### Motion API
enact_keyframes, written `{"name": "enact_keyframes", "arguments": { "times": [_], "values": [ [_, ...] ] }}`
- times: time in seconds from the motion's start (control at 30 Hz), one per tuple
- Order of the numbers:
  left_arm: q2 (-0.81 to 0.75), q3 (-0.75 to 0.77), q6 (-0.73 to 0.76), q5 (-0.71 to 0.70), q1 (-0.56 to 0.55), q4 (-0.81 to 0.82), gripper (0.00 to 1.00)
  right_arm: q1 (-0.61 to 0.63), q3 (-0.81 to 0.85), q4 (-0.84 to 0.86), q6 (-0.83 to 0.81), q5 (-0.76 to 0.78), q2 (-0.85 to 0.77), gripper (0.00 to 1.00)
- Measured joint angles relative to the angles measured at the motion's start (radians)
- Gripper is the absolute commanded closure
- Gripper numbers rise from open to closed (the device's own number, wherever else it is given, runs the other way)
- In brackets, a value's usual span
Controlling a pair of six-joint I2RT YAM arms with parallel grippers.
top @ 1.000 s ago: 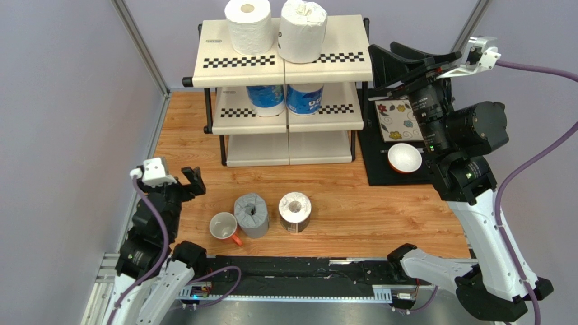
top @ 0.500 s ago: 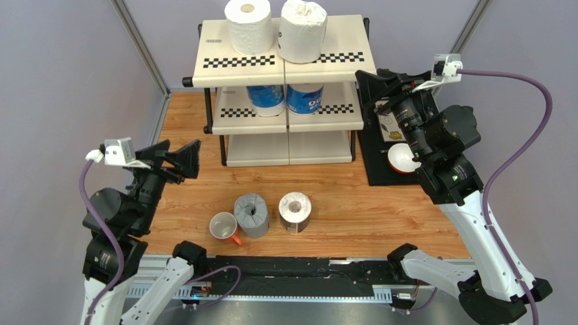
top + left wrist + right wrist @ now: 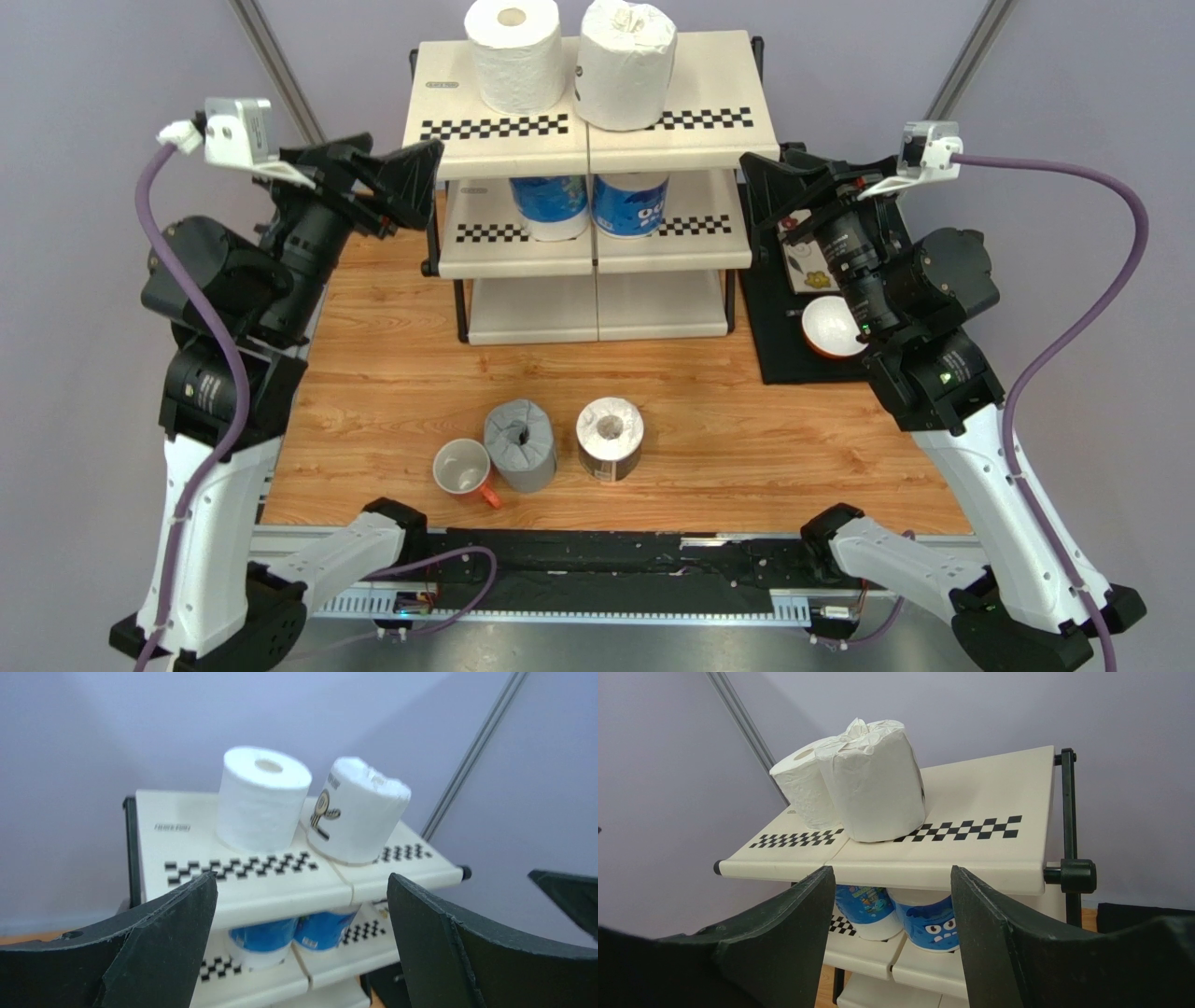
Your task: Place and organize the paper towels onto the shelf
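grey roll (image 3: 521, 445) and dark roll (image 3: 610, 438) wait on the bench (image 3: 786, 434) far below the left hand (image 3: 302, 878), which has swung up to the shelf (image 3: 659, 140), open and empty like the right hand (image 3: 891, 875).

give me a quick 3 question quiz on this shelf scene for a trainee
1. How many rolls stand on the table, not yet on the shelf?
2. True or false: the shelf's bottom tier holds a roll.
3. What stands right beside the mug? A) a blue roll B) the grey roll C) a bowl
Key: 1. two, the grey roll and the dark-wrapped roll; 2. false; 3. B
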Motion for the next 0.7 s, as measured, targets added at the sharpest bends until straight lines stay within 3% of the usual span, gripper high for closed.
{"name": "enact_keyframes", "arguments": {
  "times": [0.23, 0.7],
  "values": [
    [0.24, 0.217, 0.007, 0.05, 0.0, 0.063, 0.01, -0.002, -0.018, -0.005, 0.014, 0.0, -0.001, 0.34],
    [0.473, 0.219, 0.003, 0.004, 0.0, 0.268, 0.01, -0.038, -0.045, -0.01, 0.044, -0.004, -0.006, 0.33]
  ]
}}
